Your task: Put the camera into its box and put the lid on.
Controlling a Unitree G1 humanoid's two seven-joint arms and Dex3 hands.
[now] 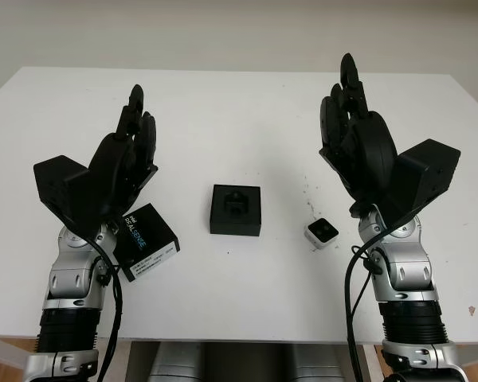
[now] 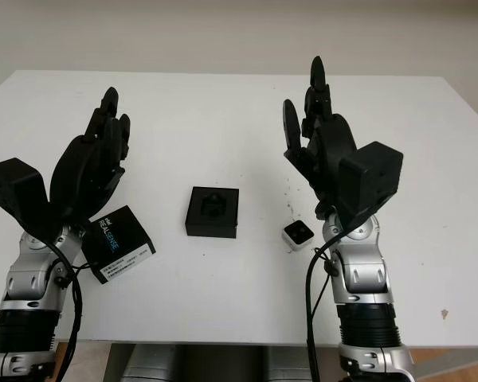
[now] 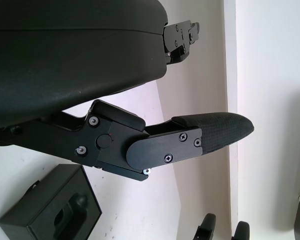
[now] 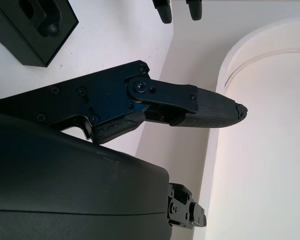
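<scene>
Left robot hand [image 1: 119, 163] raised above tabletop [image 1: 223, 111] at left, open, holding nothing. Right robot hand [image 1: 357, 143] raised at right, open, holding nothing. Lid [image 1: 147, 241] lies tilted just beside left wrist, printed face up. Box [image 1: 236, 209] sits centre, between hands, uncovered, insert showing. Camera [image 1: 322, 232] lies right of box, apart from it, near right wrist.

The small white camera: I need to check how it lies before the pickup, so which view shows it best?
The left eye view shows the camera best, whole on the table, right of the open box, near the right hand. The right eye view shows it much the same. The wrist views catch the box instead.
</scene>
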